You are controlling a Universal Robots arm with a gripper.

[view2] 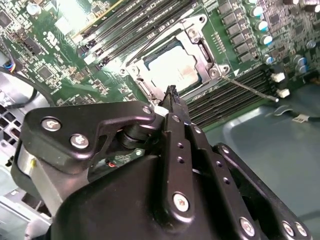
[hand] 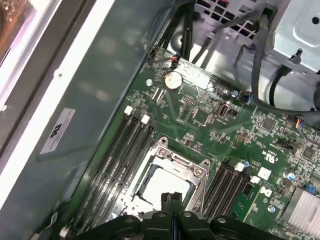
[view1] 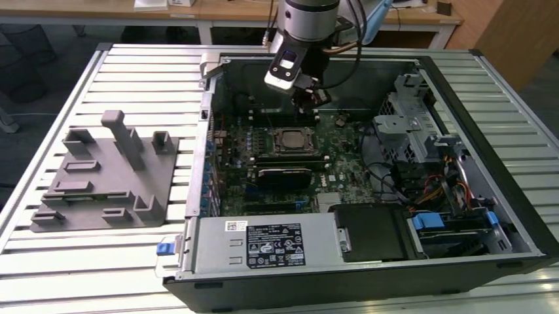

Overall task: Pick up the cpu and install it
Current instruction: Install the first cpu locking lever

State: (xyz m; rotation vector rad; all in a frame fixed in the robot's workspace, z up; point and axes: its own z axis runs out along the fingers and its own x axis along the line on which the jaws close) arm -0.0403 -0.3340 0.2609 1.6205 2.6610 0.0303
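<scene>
The gripper (view2: 172, 95) hangs with fingers pressed together, holding nothing, above the cpu (view2: 172, 70), which sits in the socket (hand: 167, 172).

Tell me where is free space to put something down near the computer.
Bare slatted table lies behind the grey fixture, on the exterior view's left of the computer case. Inside the case it is crowded around the cpu under the gripper.

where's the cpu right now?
The cpu sits in the motherboard socket, between the memory slots in both wrist views; the gripper is just above it.
</scene>
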